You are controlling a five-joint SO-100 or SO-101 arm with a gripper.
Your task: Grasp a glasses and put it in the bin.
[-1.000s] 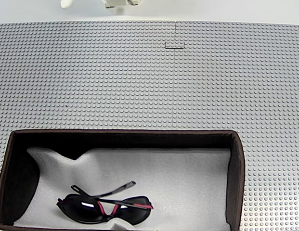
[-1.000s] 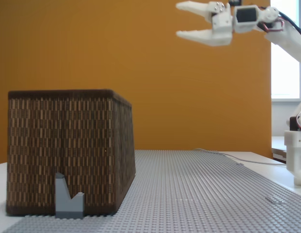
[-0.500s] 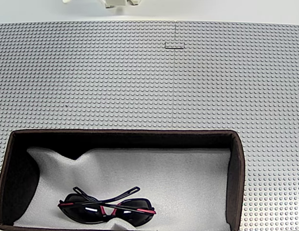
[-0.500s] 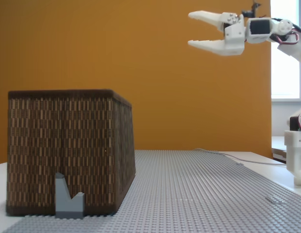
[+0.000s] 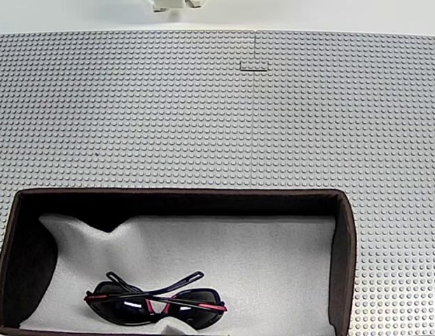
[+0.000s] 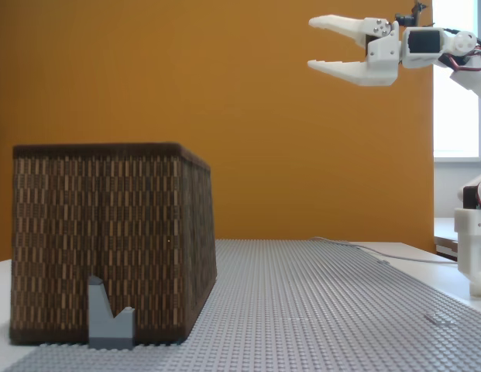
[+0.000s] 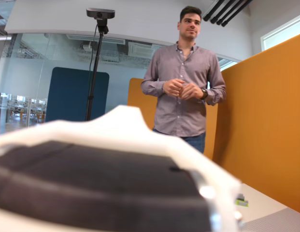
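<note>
Black plastic sunglasses with red temple accents [image 5: 155, 308] seen at 6 o'clock of foam-lined dark brown rectangular bin [image 5: 343, 238], resting on white foam. White two-finger gripper [image 6: 327, 43] held high, fingers spread, empty. Glasses judged light, slippery, fragile; bridge or frame front favoured over lenses.

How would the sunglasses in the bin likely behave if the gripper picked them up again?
The sunglasses look thin-framed, so probably light. Their temple arms lie crossed and partly folded, so they may swing on the hinges. The glossy lenses likely give a slippery grip and could scratch.
</note>
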